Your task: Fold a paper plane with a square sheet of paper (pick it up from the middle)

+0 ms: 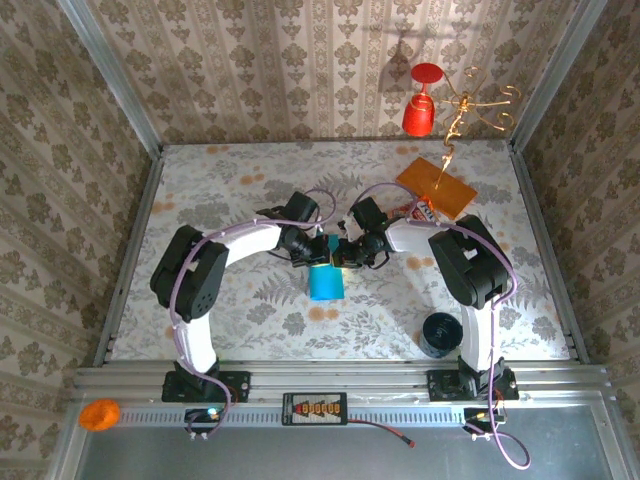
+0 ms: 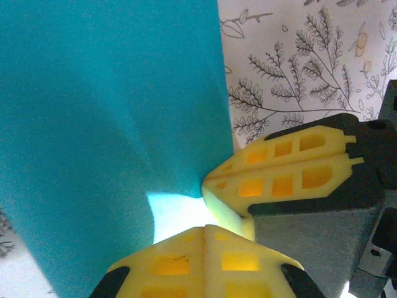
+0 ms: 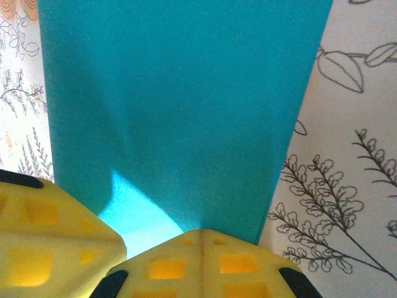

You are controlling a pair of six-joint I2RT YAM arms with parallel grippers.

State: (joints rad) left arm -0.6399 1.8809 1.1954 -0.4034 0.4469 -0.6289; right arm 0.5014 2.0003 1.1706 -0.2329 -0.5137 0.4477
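Centre of the tabletop (image 1: 250,330), top view: both arms reach inward and meet. Left jaws and right jaws sit tip to tip at the middle of the teal paper sheet (image 1: 325,284), which shows as a narrow strip running toward the bases. Orange card (image 1: 436,187) and snack packet (image 1: 424,210) are far right, well apart from the sheet. Black round object (image 1: 437,335) is near the right base.

Left wrist: left jaws shut, yellow fingers (image 2: 180,264) flush together, sheet (image 2: 111,112) middle pinched at their tip. Right jaws come in from the right, fingers (image 2: 285,167) also flush, tips on the same part just beside.

Right wrist: right jaws shut, fingers (image 3: 229,267) seam closed on the sheet (image 3: 180,99) middle. Left fingers (image 3: 43,236) are at lower left on the same part. There is a bright glare patch on the paper between the two grips. Can't tell if the sheet's far end touches the tabletop.
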